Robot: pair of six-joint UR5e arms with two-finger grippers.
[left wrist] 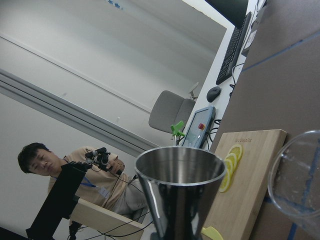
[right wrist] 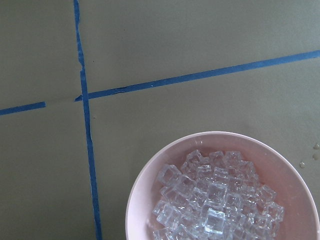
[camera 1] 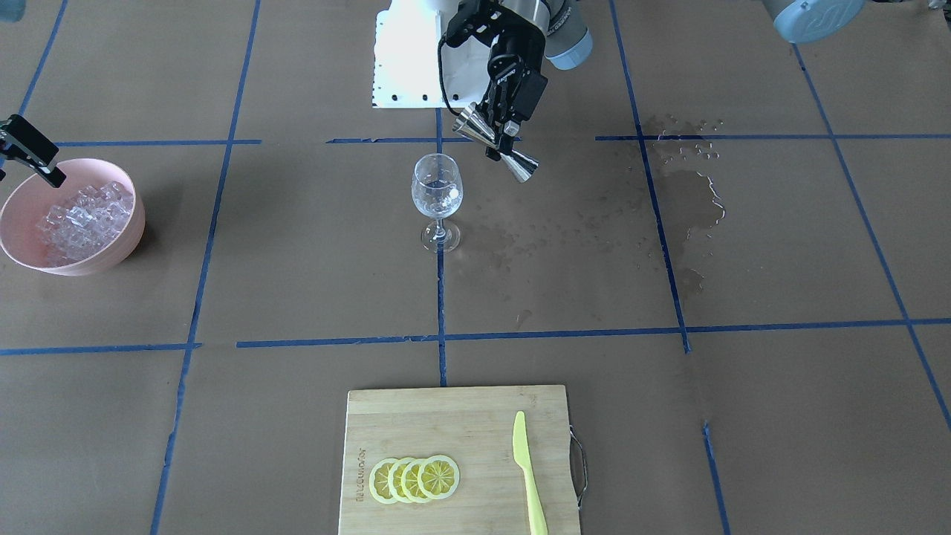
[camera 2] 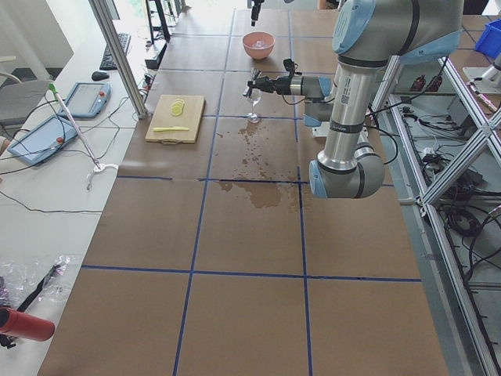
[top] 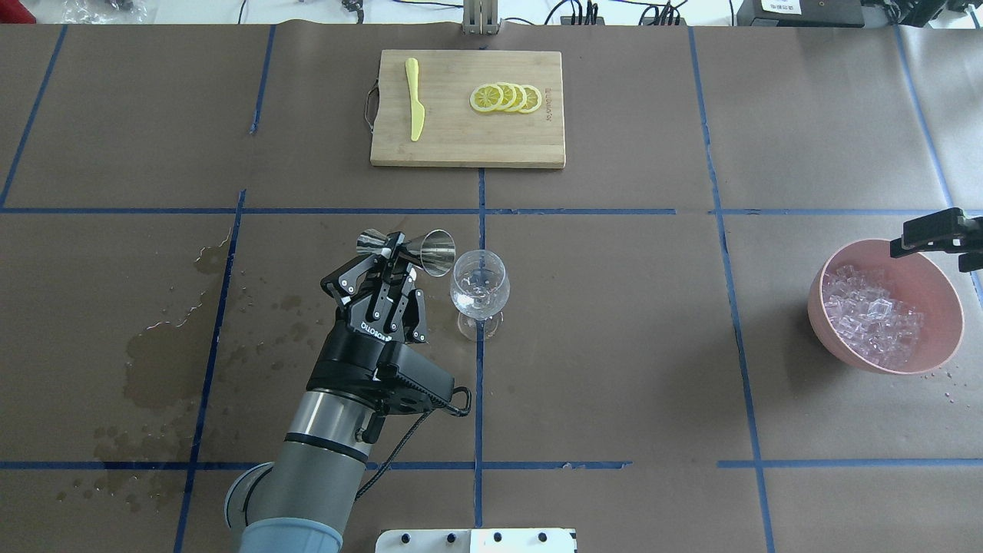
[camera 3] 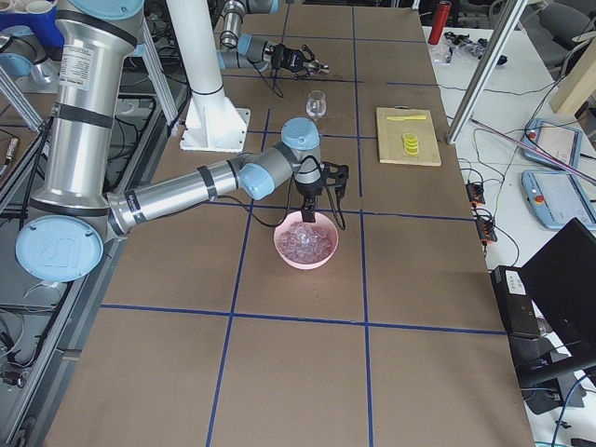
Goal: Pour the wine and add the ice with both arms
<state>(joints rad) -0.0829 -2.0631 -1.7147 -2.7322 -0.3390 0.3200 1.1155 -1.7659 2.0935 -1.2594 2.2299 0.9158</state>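
Note:
My left gripper (top: 399,259) is shut on a steel jigger (top: 421,250), held on its side with its wide mouth at the rim of a clear wine glass (top: 479,288). The glass stands upright at the table's middle (camera 1: 437,189). The jigger (left wrist: 180,195) fills the left wrist view, with the glass rim (left wrist: 300,175) to its right. My right gripper (top: 941,234) hangs open and empty over the far rim of a pink bowl (top: 941,349). The bowl holds many clear ice cubes (top: 872,319), which also show in the right wrist view (right wrist: 215,200).
A wooden cutting board (top: 461,138) at the far side carries lemon slices (top: 507,97) and a yellow knife (top: 415,107). A wet spill (top: 165,361) darkens the paper on my left. The white pedestal base (camera 1: 405,67) stands behind the glass.

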